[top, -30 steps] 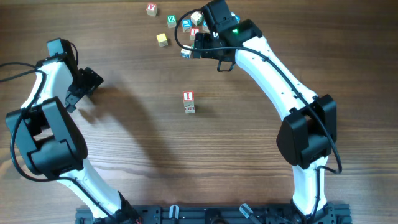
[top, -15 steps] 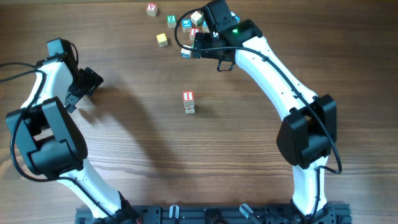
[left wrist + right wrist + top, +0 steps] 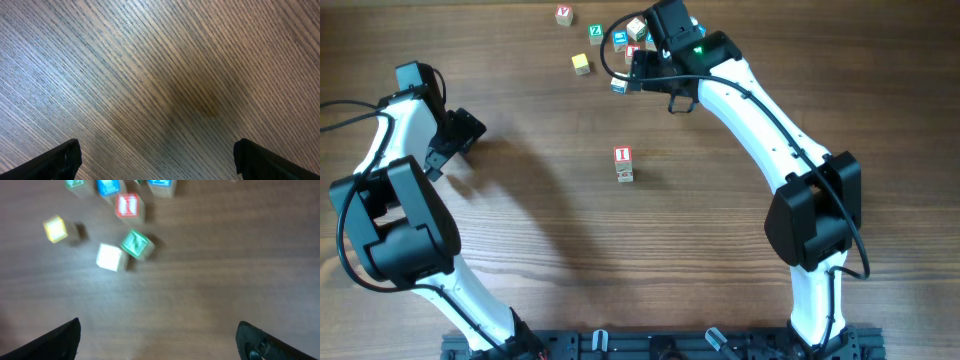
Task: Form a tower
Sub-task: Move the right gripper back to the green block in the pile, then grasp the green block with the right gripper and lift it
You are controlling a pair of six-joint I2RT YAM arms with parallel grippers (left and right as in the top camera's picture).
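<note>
Standing upright, long axis vertical, is the tower (image 3: 624, 163); left fingers (image 3: 60, 161) and right fingers (image 3: 56, 341) gape apart

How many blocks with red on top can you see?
3. One red block tops the tower mid-table; another sits alone at the far edge; a third lies among the loose blocks by the right arm. That arm may hide more.

Overhead straight down on table (image 3: 540, 220); wrist views close, downward; loose cubes (image 3: 581, 64) common to overhead and right.
</note>
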